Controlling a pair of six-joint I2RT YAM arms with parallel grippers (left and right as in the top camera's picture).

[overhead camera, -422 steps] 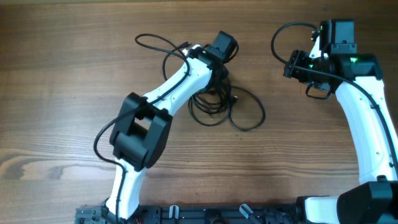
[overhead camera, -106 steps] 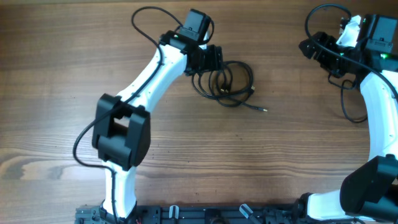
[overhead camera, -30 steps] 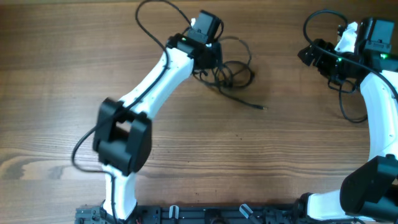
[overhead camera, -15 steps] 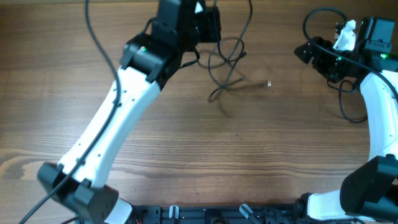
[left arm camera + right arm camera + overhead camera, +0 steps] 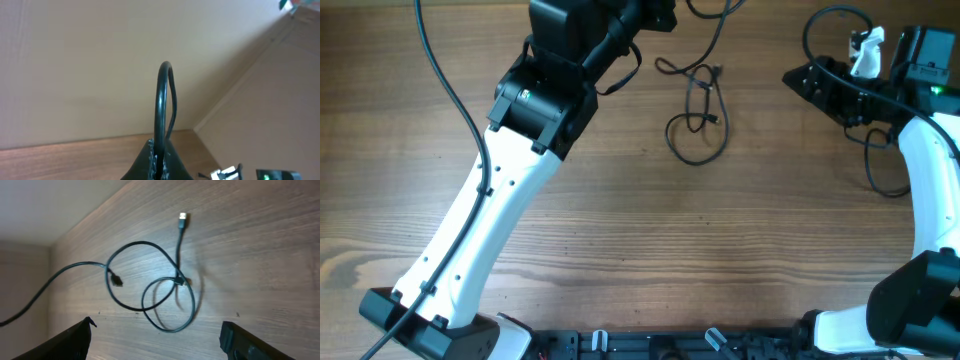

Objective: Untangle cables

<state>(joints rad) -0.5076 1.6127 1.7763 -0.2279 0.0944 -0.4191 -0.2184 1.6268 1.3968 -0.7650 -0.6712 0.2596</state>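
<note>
Thin black cables [image 5: 700,128] lie in loose crossed loops on the wooden table, right of the raised left arm. One strand [image 5: 716,22] rises from them toward my left gripper [image 5: 655,12], which is lifted high at the top edge. In the left wrist view my left gripper [image 5: 159,161] is shut on a black cable loop [image 5: 160,100] that arches above the fingers. My right gripper [image 5: 798,80] is open and empty to the right of the loops. In its wrist view [image 5: 157,345] the loops [image 5: 150,287] and a silver plug end [image 5: 183,217] lie ahead of the spread fingers.
The wooden table [image 5: 720,250] fills the overhead view. The right arm's own thicker black wire [image 5: 880,175] loops beside it at the right edge. The left arm's white links [image 5: 480,230] slant across the left half of the table. A black rail [image 5: 650,345] runs along the front edge.
My left arm has risen high and carried its cable up. The loops on the table were dragged right and toward the back and now lie in a smaller bunch. The right arm has barely moved.
</note>
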